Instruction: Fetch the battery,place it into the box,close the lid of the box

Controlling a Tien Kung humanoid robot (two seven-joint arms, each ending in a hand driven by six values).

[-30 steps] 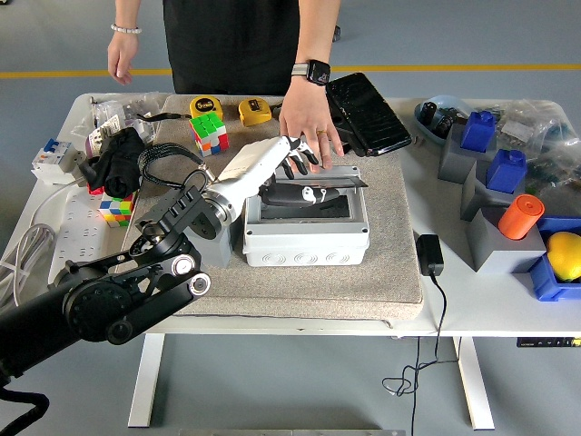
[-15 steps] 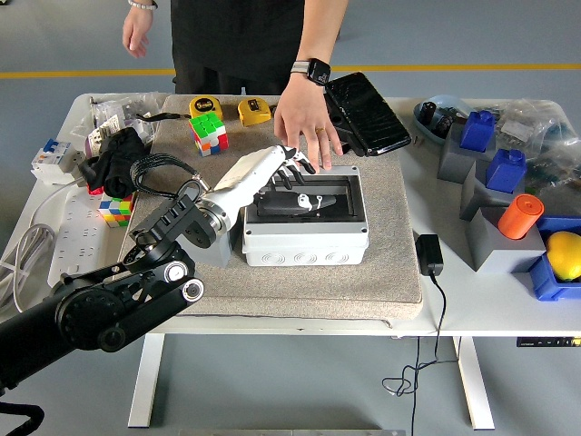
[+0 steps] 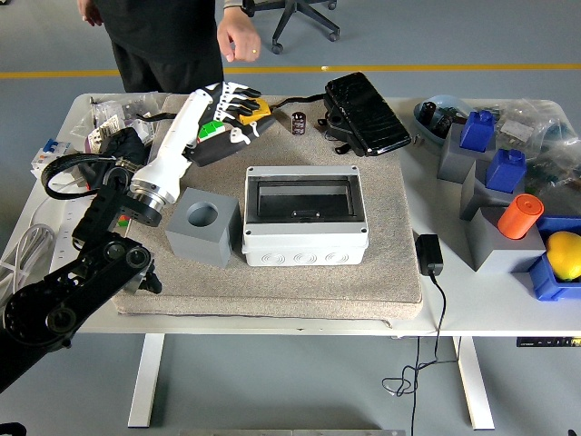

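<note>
The grey-white box [image 3: 306, 218] sits mid-mat with its dark see-through lid [image 3: 302, 197] lying flat in the frame. A small dark cylinder, the battery [image 3: 298, 123], stands upright on the mat behind the box, apart from it. My left hand [image 3: 231, 104] hovers at the back left of the mat, fingers spread and holding nothing, over a yellow tape measure [image 3: 259, 112] and a partly hidden colour cube [image 3: 211, 130]. It is just left of the battery and away from the box. A person stands at the far side, one hand [image 3: 238, 41] raised off the table.
A grey block with a round hole [image 3: 201, 227] stands just left of the box. A black case [image 3: 366, 113] lies behind on the right, a power adapter [image 3: 428, 254] by the mat's right edge. Blue and grey blocks, an orange cylinder [image 3: 521, 216] and a yellow ball [image 3: 565, 254] crowd the right side.
My left hand has drawn back from the box lid to the back left. The person's hand left the box and lifted away. The lid now lies flat, and the battery shows behind the box.
</note>
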